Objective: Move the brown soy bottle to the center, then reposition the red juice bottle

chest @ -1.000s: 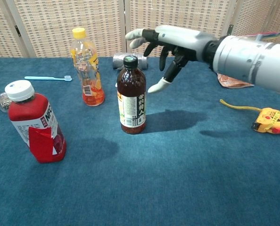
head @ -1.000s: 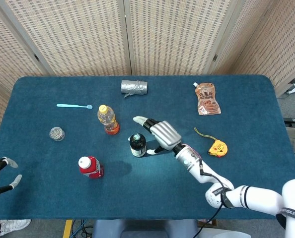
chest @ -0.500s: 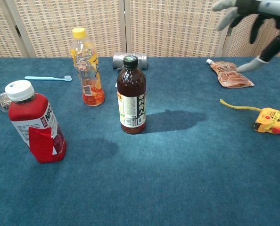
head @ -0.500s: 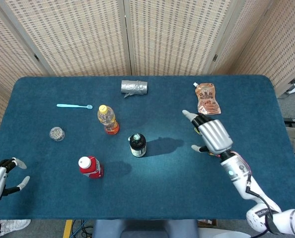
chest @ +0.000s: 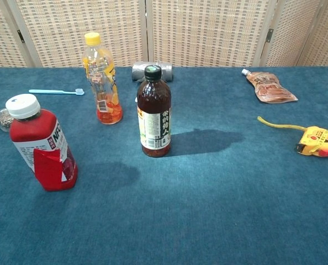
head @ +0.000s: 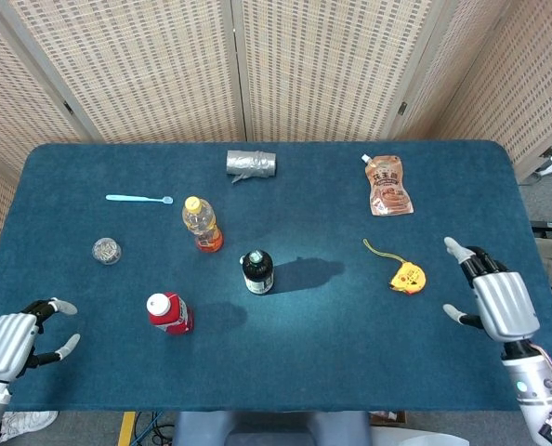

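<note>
The brown soy bottle (head: 257,270) stands upright near the middle of the frame in the head view, on the blue worktop (head: 332,362), with nothing touching it. Judged from that spot, the first half of the task looks done: the bottle is at the centre and free of either hand.

The red juice bottle (head: 169,313) stands upright lower left of the soy bottle, well apart from it, its white cap on. No hand is near it, so the second half looks not yet begun.

The left hand (head: 11,342) hovers at the lower left corner of the head view, over the worktop's edge, fingers loosely curled but apart and holding nothing. It is the nearer hand to the red bottle, though apart from it. The right hand (head: 499,297) sits at the lower right of the frame, fingers spread, empty, just right of a yellow tape measure (head: 407,276). Neither hand shows in the chest view.

What is left, as I judge it: reach the red bottle, grip its body, and set it in its new place.
</note>
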Robot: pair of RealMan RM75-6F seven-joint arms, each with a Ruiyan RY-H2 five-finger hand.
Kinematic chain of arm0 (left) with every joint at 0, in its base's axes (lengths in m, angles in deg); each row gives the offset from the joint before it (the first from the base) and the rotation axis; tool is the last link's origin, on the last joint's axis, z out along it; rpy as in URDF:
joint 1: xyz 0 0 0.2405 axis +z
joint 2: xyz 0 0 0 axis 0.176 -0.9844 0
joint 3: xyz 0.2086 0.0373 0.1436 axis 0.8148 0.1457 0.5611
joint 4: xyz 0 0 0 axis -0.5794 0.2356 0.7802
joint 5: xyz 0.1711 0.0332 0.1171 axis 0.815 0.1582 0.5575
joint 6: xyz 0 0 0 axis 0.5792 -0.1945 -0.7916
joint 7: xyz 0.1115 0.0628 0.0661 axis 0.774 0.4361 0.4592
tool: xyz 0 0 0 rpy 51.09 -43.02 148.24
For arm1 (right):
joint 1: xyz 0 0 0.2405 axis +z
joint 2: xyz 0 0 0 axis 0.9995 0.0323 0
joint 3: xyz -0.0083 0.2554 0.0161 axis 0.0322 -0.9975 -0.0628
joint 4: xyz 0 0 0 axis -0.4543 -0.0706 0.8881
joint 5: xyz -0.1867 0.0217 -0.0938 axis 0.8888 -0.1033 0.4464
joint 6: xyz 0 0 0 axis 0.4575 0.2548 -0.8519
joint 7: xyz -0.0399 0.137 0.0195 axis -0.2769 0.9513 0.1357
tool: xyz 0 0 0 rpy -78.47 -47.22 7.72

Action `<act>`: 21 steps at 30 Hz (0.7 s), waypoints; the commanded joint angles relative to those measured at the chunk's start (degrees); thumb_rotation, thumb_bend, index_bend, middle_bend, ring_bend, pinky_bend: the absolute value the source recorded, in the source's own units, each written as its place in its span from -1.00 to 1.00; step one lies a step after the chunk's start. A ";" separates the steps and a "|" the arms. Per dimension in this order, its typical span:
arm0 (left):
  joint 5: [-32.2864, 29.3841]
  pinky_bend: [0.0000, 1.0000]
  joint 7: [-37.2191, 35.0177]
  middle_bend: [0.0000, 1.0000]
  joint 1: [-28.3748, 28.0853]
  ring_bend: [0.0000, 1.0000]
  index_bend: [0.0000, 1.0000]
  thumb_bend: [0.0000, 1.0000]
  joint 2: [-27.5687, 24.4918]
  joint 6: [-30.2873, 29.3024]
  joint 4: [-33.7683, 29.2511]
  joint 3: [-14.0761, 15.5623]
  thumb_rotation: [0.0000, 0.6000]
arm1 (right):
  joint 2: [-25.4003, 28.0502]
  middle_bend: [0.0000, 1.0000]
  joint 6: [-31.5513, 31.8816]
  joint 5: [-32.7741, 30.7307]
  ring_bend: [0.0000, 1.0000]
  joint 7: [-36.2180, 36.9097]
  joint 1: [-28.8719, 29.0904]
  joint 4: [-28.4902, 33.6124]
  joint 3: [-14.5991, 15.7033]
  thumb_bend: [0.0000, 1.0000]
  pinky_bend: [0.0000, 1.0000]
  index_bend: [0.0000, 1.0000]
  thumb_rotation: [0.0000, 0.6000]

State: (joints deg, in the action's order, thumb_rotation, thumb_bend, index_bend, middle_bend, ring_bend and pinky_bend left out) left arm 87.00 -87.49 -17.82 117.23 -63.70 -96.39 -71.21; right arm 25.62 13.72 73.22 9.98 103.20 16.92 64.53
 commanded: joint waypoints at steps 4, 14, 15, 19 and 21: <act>0.77 0.11 -2.10 -0.21 -0.76 -0.30 -0.35 -0.53 1.15 1.15 -0.54 0.64 1.00 | -1.29 -0.50 5.94 4.12 -0.65 4.43 -5.66 -4.37 1.75 -1.00 -0.15 -0.78 1.00; 0.16 -0.12 -6.33 -0.70 -3.04 -0.65 -0.73 -0.64 0.57 4.80 -3.45 0.77 1.00 | -2.00 -0.50 9.14 8.05 -0.65 8.75 -8.93 -7.38 1.45 -1.00 -0.15 -0.78 1.00; -0.05 -0.15 -6.81 -0.76 -3.28 -0.69 -0.77 -0.67 0.52 5.28 -3.68 0.77 1.00 | -1.90 -0.49 9.25 8.22 -0.65 8.98 -9.07 -7.44 1.32 -1.00 -0.15 -0.78 1.00; -0.92 -0.23 -8.65 -0.88 -4.31 -0.79 -0.86 -0.73 0.71 7.08 -4.43 0.62 1.00 | -1.64 -0.48 10.02 9.01 -0.65 10.18 -9.83 -7.67 0.71 -1.00 -0.15 -0.78 1.00; -1.09 -0.25 -9.25 -0.91 -4.71 -0.82 -0.89 -0.74 0.92 7.64 -4.60 0.55 1.00 | -1.59 -0.48 10.09 9.12 -0.65 10.54 -10.10 -7.80 0.49 -1.00 -0.15 -0.78 1.00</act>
State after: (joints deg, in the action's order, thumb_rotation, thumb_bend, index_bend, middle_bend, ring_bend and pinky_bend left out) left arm 86.07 -96.47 -22.29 118.02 -56.33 -100.83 -70.60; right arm 23.99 23.77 82.29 20.47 93.15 9.17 65.06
